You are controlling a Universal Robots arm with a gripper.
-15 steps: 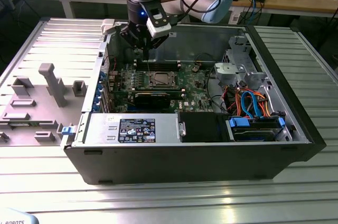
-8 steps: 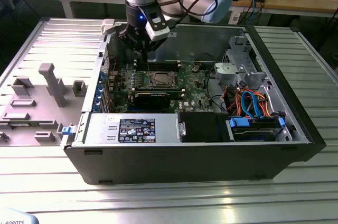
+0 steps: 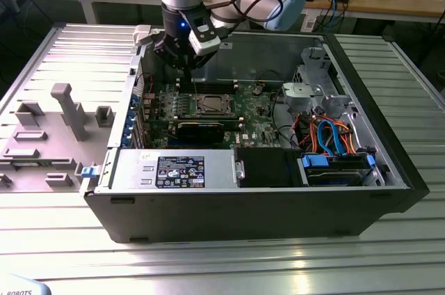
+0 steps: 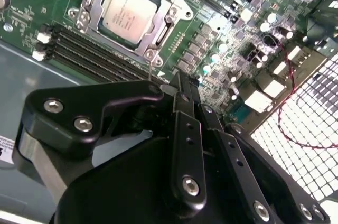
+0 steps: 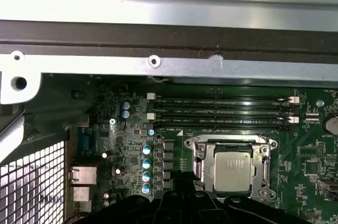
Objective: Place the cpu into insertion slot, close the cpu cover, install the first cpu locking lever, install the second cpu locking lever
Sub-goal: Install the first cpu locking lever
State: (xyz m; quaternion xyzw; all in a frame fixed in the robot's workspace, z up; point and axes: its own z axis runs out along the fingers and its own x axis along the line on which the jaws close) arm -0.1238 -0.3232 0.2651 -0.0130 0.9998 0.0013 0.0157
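Already the cpu (image 4: 129,14) lies in the slot (image 4: 79,19), with the cover (image 4: 161,31) lowered around it to pin it flat. The gripper (image 4: 179,78), closed and empty, hovers near the slot, towards the exterior view's left.

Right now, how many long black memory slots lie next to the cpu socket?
About 8 memory slots, lying parallel side by side in two banks, one on each side of the cpu.

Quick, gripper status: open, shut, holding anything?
Gripper: shut, holding nothing; the cpu lies apart from it.
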